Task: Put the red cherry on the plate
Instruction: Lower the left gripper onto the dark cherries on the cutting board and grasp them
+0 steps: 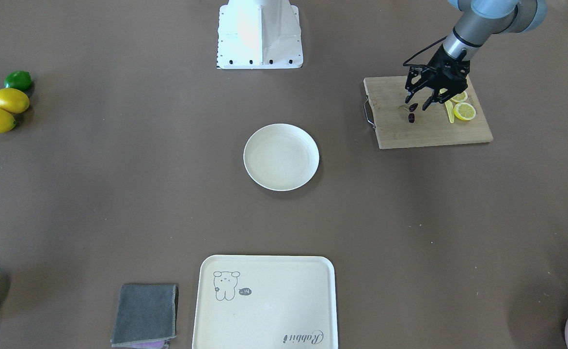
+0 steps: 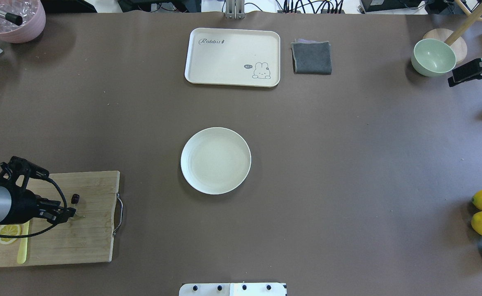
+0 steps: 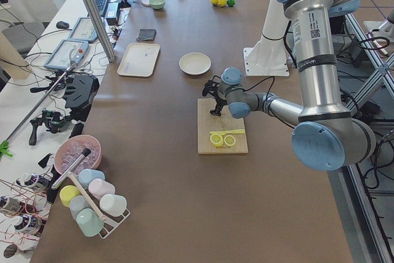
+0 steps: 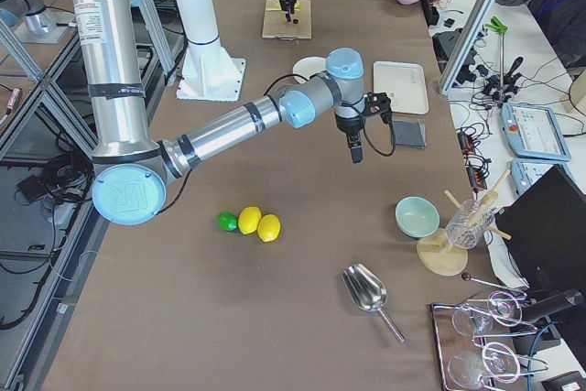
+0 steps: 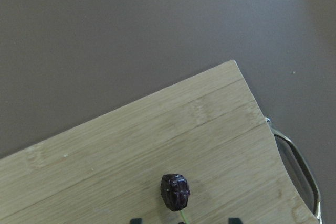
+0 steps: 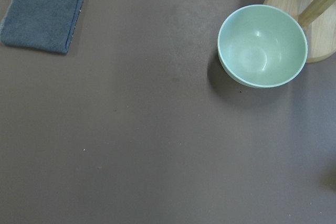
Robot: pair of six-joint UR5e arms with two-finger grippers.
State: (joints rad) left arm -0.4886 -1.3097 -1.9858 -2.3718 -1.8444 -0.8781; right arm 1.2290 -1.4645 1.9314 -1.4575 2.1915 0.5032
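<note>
The red cherry (image 1: 411,118), one pair of dark fruits on thin green stems, lies on the single wooden cutting board (image 1: 429,132), near two lemon slices (image 1: 464,111). The left gripper (image 1: 418,103) hangs right over the pair, its fingers spread apart and holding nothing. One round plate (image 1: 281,157) sits at the table's middle, well apart from the board. Two whole lemons (image 1: 11,100) and one lime (image 1: 18,80) line up at the robot's right end. The right gripper (image 4: 355,148) hovers above the table; whether its fingers are apart cannot be told.

Overhead and front cams oppose each other, both steep, sharing the plate (image 2: 215,160). Side cams look along table (image 2: 348,164). Left wrist cam sits close over cutting board (image 5: 131,150).
</note>
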